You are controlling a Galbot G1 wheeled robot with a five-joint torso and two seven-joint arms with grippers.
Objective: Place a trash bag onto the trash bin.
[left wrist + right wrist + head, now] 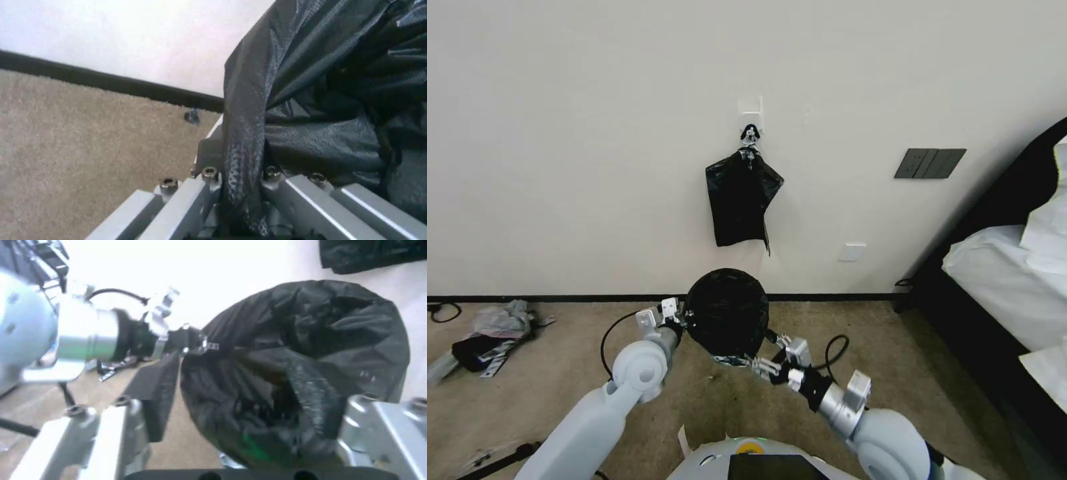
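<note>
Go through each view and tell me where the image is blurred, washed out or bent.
Head view: straight lines bow toward the edges, as at the bed; the trash bag reads as a near-featureless black. Left wrist view: sheen on the bag's fold between the left pincer's fingers; the bolts are soft. Right wrist view: the wall is blown out white, the left pincer is smeared, and the right pincer's fingers are out of focus.

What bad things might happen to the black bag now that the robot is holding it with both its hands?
1. The trash bag is thin, and the left gripper pinches a fold of it; pulling hard might rip it.
2. The right gripper sits at the bag's opposite lower edge. Whether it grips firmly is unclear, so that side might slip free.
3. The bag is draped over the trash bin and hides it, so tugging might tip the bin on the carpet.
</note>
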